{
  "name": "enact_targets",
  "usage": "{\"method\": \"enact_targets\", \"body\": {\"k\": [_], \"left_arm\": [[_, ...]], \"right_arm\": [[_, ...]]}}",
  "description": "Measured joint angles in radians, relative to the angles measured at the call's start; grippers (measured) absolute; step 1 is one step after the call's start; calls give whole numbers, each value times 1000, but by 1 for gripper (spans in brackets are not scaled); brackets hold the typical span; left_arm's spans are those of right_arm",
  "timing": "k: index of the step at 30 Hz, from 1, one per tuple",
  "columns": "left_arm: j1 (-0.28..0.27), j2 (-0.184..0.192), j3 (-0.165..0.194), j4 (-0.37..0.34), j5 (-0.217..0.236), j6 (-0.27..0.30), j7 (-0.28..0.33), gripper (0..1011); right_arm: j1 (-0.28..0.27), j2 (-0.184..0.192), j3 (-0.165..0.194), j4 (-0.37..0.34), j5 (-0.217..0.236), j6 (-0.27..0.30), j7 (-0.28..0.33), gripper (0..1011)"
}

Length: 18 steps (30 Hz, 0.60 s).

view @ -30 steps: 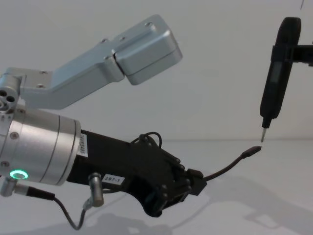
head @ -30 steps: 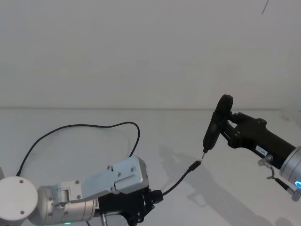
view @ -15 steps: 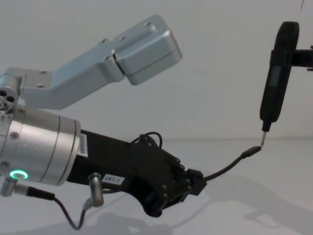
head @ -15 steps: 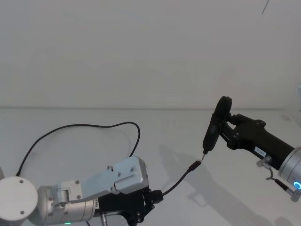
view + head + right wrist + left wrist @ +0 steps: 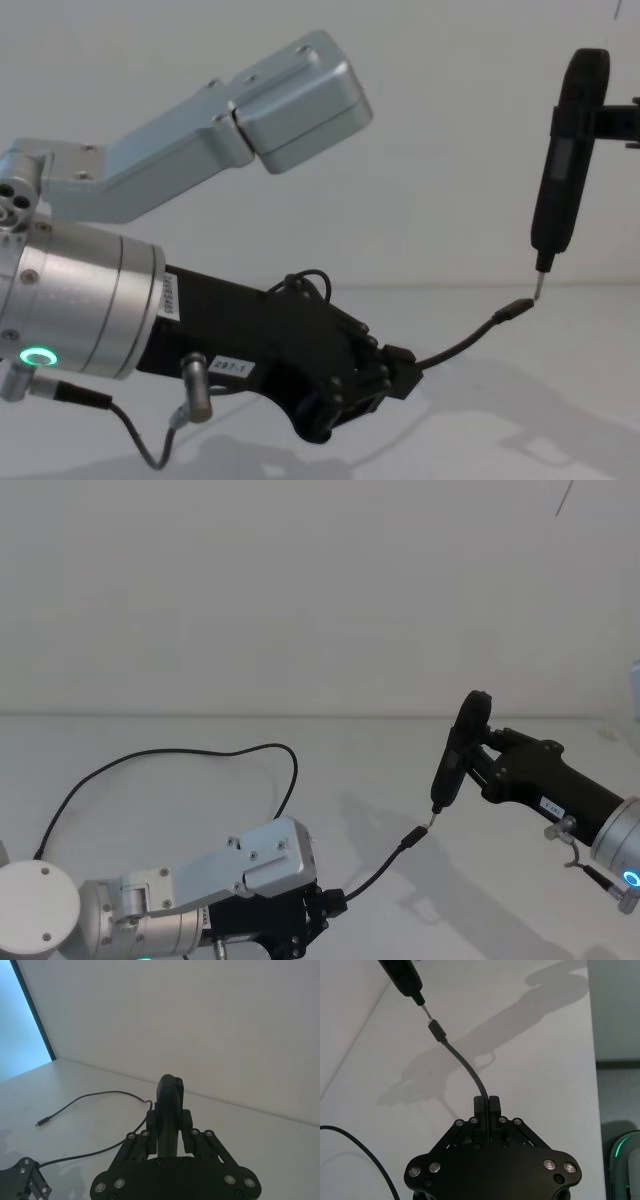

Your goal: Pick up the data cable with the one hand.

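My left gripper [image 5: 485, 1102], near and low over the white table [image 5: 180, 810], is clenched on the data cable [image 5: 465, 1064], whose plug end rises clear of the surface to the right. My right gripper [image 5: 169, 1130] grips a black pen-shaped tool [image 5: 565, 160] upright, its metal tip just above the plug [image 5: 515, 309].
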Motion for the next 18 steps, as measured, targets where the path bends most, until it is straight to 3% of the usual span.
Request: {"method": "enact_targets", "body": {"k": [18], "left_arm": [[0,0,0,0,0,0,0,53]], "right_arm": [[0,17,-9,-2,20,1,-4,279]]}}
